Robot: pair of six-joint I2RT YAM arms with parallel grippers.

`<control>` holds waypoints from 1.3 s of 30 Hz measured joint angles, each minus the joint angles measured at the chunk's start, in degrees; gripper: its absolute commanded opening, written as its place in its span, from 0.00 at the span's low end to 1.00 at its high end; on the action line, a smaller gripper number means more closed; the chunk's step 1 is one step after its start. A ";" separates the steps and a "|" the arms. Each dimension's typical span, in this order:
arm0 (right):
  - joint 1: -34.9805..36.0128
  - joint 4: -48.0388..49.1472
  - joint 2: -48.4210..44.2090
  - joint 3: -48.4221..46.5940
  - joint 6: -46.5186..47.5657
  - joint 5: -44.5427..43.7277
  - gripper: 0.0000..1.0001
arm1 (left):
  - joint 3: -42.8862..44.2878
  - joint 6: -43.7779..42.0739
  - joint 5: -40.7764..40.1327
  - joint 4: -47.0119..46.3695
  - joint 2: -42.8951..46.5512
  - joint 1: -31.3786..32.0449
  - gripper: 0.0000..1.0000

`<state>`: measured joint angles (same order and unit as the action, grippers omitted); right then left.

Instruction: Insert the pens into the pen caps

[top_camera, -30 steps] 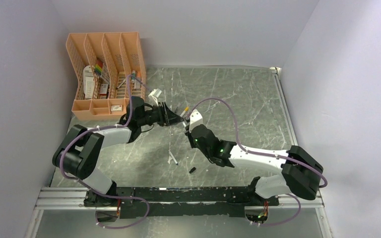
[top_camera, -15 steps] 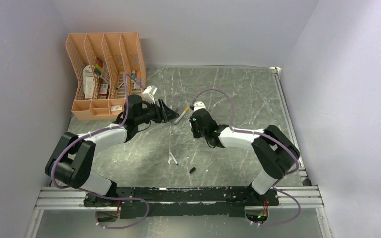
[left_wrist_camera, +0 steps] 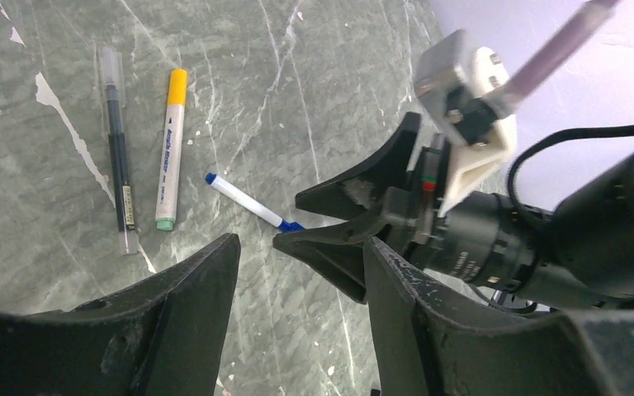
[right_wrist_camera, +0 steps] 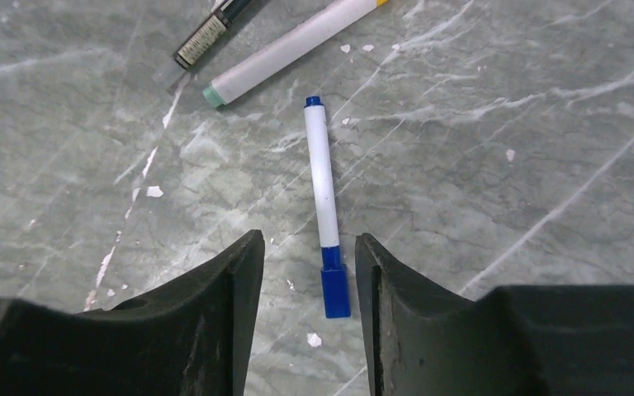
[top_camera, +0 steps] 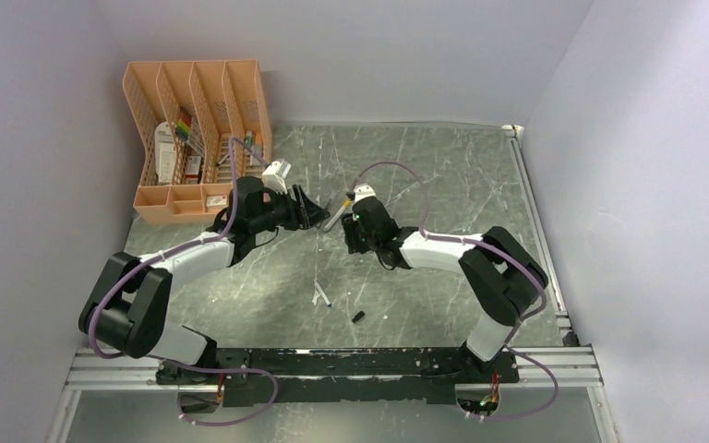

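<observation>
Three pens lie on the marble table (top_camera: 443,185) between my grippers. One is a dark pen (left_wrist_camera: 118,148) with a clear cap. One is a white pen (left_wrist_camera: 169,148) with a yellow cap (left_wrist_camera: 178,85). The third is a white pen (right_wrist_camera: 322,186) wearing a blue cap (right_wrist_camera: 335,289), and it lies flat on the table between the spread fingers of my right gripper (right_wrist_camera: 307,239). My left gripper (left_wrist_camera: 301,241) is open and empty, facing the right gripper (left_wrist_camera: 330,216) just short of these pens. A loose black cap (top_camera: 357,317) lies nearer the arm bases.
A slim white pen-like item (top_camera: 321,295) lies near the black cap. An orange file organiser (top_camera: 198,138) with small items stands at the back left. Purple cables (top_camera: 397,171) loop over the arms. Walls close in the table on three sides.
My right gripper has opened and the blue-capped pen now lies free on the table. The right arm has swung toward the back left, and the left gripper has drawn slightly back to the left.
</observation>
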<state>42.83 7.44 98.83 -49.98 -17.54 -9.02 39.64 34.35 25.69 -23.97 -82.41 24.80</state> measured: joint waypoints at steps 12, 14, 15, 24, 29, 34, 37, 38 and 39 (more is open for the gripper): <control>1.49 0.70 -6.34 7.08 -4.20 0.68 0.00 | -0.11 0.15 0.33 -1.49 -2.49 0.00 0.66; 1.49 0.55 -6.34 8.90 -5.27 0.94 0.00 | -0.11 0.15 0.44 -1.53 -2.60 0.00 0.66; 1.46 0.44 -6.34 9.38 -5.66 0.96 0.00 | -0.11 0.15 0.48 -1.53 -2.64 0.00 0.66; -1.14 0.28 -4.35 8.09 -6.91 0.81 0.00 | -0.11 0.11 0.68 -1.55 -2.75 -0.02 0.66; -4.42 2.60 -0.72 5.03 -6.03 0.92 0.00 | -0.11 -0.22 0.66 -1.36 -2.73 -0.02 0.66; -7.30 2.56 2.64 0.76 -4.33 0.61 0.00 | -0.11 -0.96 0.66 -0.39 -2.60 -0.24 0.66; -8.33 2.62 4.74 -2.05 -3.48 0.63 0.00 | -0.11 -1.27 0.68 -0.04 -2.51 -0.33 0.66; -8.59 2.69 5.57 -2.99 -3.19 0.66 0.00 | -0.11 -1.38 0.66 0.09 -2.45 -0.37 0.66; -8.81 3.04 6.51 -3.91 -2.89 0.68 0.00 | -0.11 -1.42 0.68 0.17 -2.38 -0.37 0.66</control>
<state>34.02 10.48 105.34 -53.89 -20.43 -8.34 39.53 32.93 26.37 -23.79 -84.79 24.43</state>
